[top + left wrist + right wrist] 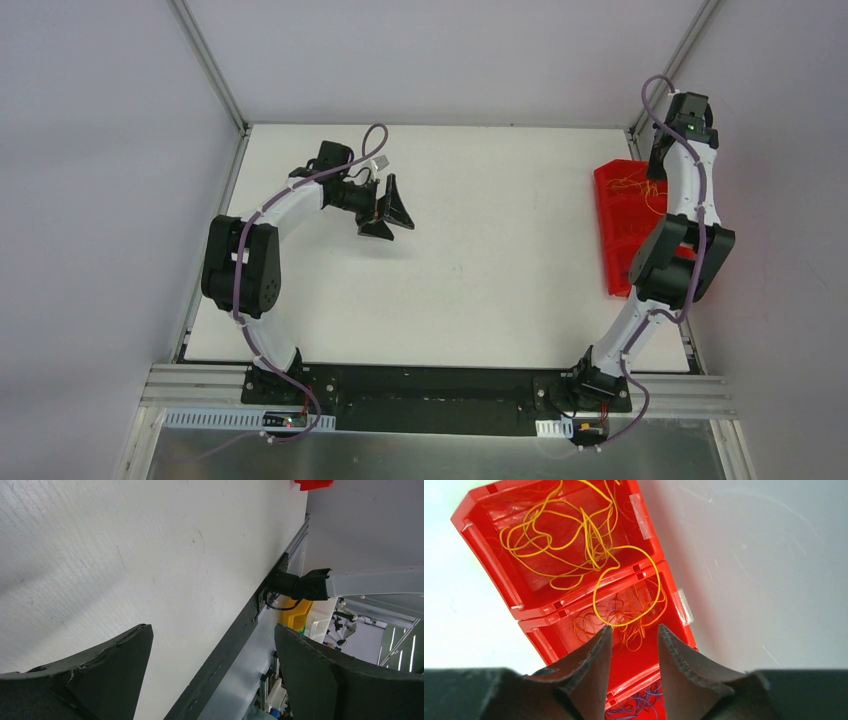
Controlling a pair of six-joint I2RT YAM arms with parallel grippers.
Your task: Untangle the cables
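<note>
The right claw [633, 630] hovers over a red compartment bin [539, 612] with its two dark fingers [594, 665] parted by a narrow gap and nothing pinched between them. Just past the fingertips a loop of yellow cable [594, 597] spills out of the bin's section farthest from the claw, crosses the divider and sags into the middle section. There it lies over a finer tangle of orange cables [589, 625]. The rest of the yellow cables [584, 525] lie coiled and knotted in that farthest section. In the section nearest the claw, a snarl of blue-purple cables [644, 697] shows between the fingers. Whether the fingertips touch any strand cannot be told from the wrist view. The bin sits at the right edge of the white desk [480, 280], partly under the right arm. Well apart from the bin, on the opposite side of the desk, the left claw [213, 630] hangs above the bare surface, its fingers spread wide and holding nothing.
</note>
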